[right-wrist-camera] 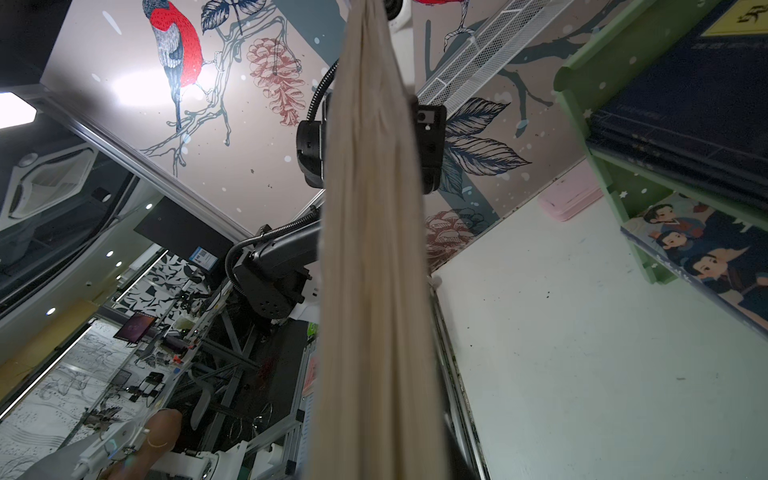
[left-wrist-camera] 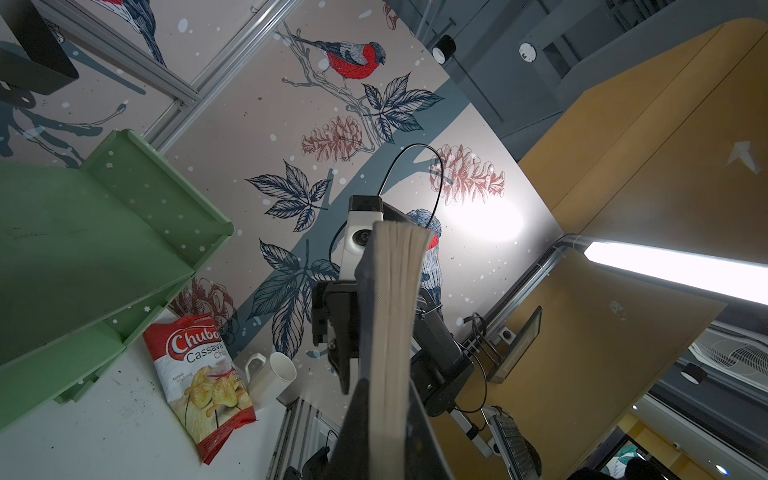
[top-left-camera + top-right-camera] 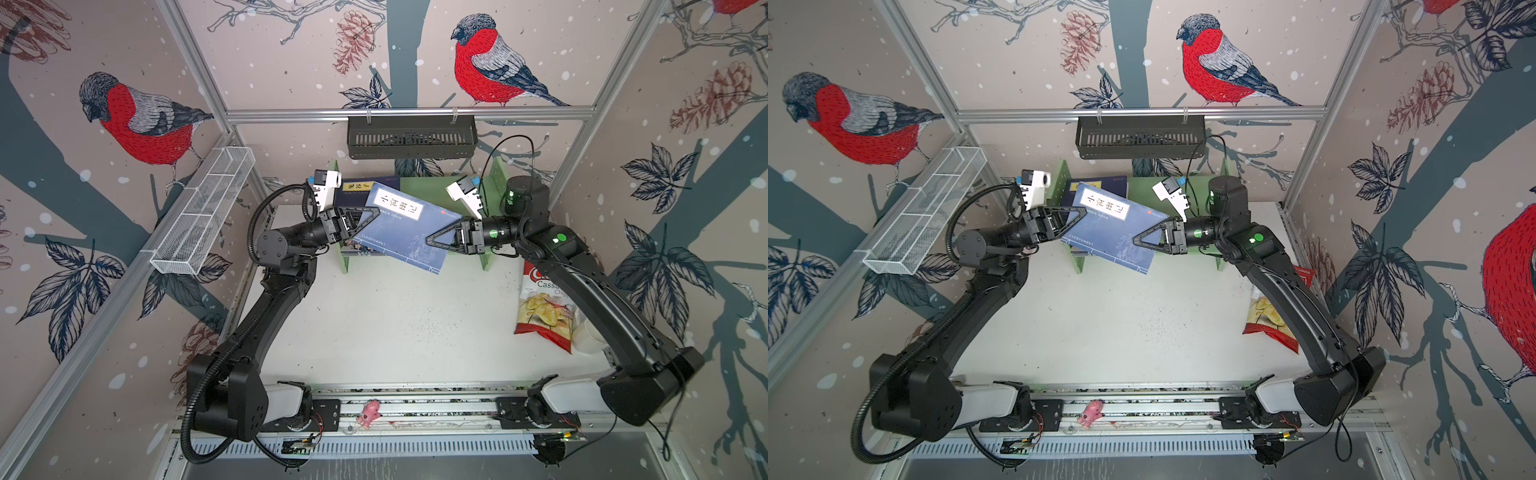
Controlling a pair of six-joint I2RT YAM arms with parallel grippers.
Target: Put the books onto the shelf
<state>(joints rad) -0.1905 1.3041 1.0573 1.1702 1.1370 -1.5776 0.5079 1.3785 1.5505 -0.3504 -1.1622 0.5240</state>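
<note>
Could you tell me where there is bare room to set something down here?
The white table is bare across its middle, bordered by the shelf, the chips bag and the base rail. The shelf's upper tier looks bare on its right half. Crowded: its left half, with stacked books and the blue book held above it.

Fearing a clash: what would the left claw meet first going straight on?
Beyond the blue book the left claw grips, probably the right claw facing it; depth is unclear.
</note>
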